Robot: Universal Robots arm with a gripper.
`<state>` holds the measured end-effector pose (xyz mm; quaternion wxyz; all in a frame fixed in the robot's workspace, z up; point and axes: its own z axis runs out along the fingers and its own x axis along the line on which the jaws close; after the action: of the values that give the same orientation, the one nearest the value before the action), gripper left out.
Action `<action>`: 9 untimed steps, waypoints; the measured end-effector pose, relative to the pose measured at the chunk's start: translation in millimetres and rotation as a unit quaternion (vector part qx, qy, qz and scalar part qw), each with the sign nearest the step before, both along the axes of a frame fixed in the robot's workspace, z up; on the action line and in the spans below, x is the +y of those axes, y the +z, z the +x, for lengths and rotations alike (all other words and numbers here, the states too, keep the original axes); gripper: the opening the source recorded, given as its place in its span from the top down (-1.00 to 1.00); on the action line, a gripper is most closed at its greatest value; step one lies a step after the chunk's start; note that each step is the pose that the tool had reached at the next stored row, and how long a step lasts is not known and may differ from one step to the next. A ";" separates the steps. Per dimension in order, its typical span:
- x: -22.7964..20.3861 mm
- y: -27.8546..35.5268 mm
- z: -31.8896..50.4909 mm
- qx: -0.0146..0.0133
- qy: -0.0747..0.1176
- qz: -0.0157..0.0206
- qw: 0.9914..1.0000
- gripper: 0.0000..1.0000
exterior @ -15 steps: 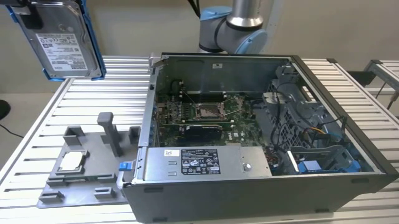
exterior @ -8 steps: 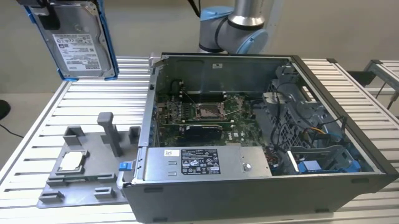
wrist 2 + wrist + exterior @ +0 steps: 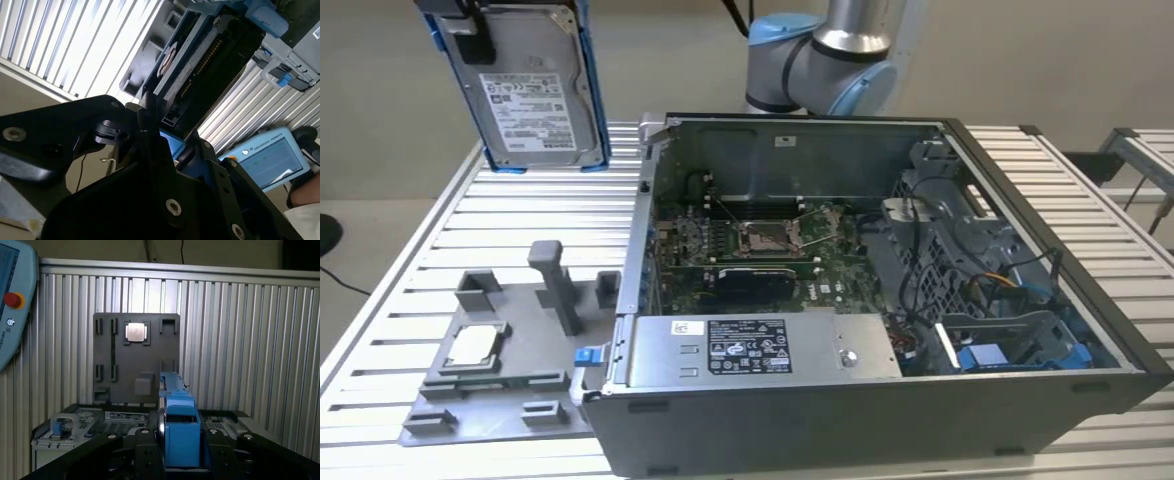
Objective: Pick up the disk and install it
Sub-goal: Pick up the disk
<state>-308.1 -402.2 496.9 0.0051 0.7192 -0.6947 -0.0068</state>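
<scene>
I have the hand (image 3: 179, 442) clamped on the disk (image 3: 534, 90) — held upright above the tabletop (image 3: 520, 215), at the exterior view's left of the open computer case (image 3: 854, 300).

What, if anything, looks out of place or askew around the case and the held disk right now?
Nothing stands out. The disk hangs near upright in the tool, to the exterior view's left of the open computer case. The small chip lies flat in its grey fixture. No spill or damage shows.
</scene>
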 end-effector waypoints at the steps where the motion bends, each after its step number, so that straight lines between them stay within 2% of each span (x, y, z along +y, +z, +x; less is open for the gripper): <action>1: 0.0 0.0 4.6 0.000 0.000 0.000 1.000 1.00; 9: 0.0 0.0 40.6 0.002 0.000 0.000 1.000 1.00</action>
<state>-267.4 -402.2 496.9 0.0062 0.7192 -0.6947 -0.0078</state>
